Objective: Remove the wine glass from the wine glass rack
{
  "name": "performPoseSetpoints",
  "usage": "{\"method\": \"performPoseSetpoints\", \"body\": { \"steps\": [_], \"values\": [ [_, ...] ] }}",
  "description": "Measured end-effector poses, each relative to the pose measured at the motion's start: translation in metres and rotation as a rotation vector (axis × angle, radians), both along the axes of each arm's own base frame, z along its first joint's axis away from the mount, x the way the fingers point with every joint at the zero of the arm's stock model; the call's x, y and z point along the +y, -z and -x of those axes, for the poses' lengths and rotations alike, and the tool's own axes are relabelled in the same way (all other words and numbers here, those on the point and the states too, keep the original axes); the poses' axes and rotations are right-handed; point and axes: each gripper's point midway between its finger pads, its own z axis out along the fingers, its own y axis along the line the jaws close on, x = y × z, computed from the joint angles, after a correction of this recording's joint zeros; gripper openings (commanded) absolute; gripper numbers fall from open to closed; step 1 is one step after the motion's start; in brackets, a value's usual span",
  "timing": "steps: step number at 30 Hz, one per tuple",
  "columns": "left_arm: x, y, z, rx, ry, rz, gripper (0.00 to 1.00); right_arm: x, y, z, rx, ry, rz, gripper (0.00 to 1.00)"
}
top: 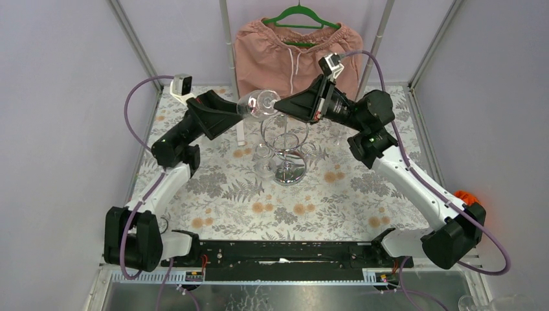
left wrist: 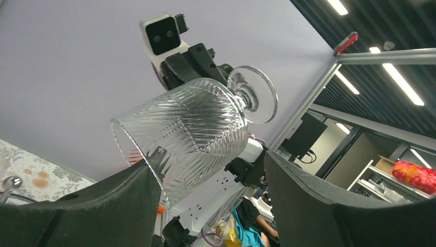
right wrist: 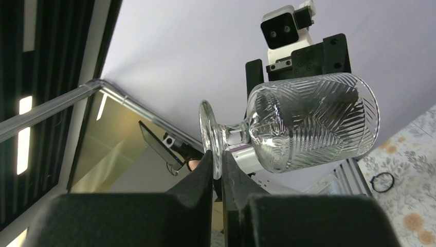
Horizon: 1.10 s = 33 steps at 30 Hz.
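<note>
A cut-pattern wine glass (top: 259,102) lies on its side in the air above the chrome wine glass rack (top: 287,144). My right gripper (right wrist: 218,163) is shut on the rim of the glass's round foot. The bowl (right wrist: 311,123) points away from it toward the left arm. My left gripper (left wrist: 208,162) is open, its fingers (left wrist: 128,200) standing on either side of the bowl's mouth end (left wrist: 185,134). I cannot tell whether the left finger touches the rim. From above, the two grippers (top: 241,110) (top: 277,103) meet at the glass from left and right.
The rack's mirrored base (top: 289,173) stands mid-table on the floral cloth (top: 226,194). Another clear glass (top: 262,155) is beside its post. Pink shorts on a green hanger (top: 294,55) hang at the back. Frame posts (top: 226,39) rise behind.
</note>
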Motion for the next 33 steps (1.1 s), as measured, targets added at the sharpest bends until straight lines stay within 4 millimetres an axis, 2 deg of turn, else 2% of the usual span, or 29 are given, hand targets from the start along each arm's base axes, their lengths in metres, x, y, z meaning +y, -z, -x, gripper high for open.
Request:
{"method": "performPoseSetpoints", "body": {
  "steps": [4,10,17,20,25,28,33],
  "values": [
    [0.005,-0.013,0.017,-0.038,-0.003,0.012,0.76,-0.002,-0.009,0.009,-0.049,-0.029,-0.064,0.00],
    [0.012,-0.033,0.047,-0.112,-0.001,0.039,0.70,-0.005,-0.018,0.026,-0.103,-0.086,-0.142,0.00],
    [0.013,-0.036,0.049,-0.109,0.001,0.050,0.61,0.015,-0.008,0.033,-0.102,-0.159,-0.166,0.00],
    [0.014,-0.038,0.050,-0.111,-0.004,0.053,0.51,0.027,0.000,0.034,-0.080,-0.202,-0.177,0.00],
    [0.018,-0.045,0.061,-0.128,0.002,0.071,0.25,0.030,0.002,0.031,-0.050,-0.238,-0.234,0.00],
    [0.020,-0.051,0.075,-0.175,0.004,0.082,0.18,0.032,0.004,0.029,-0.011,-0.265,-0.259,0.00],
    [0.020,-0.051,0.076,-0.174,0.007,0.083,0.04,0.031,0.002,0.031,-0.001,-0.282,-0.271,0.00]
  ]
}}
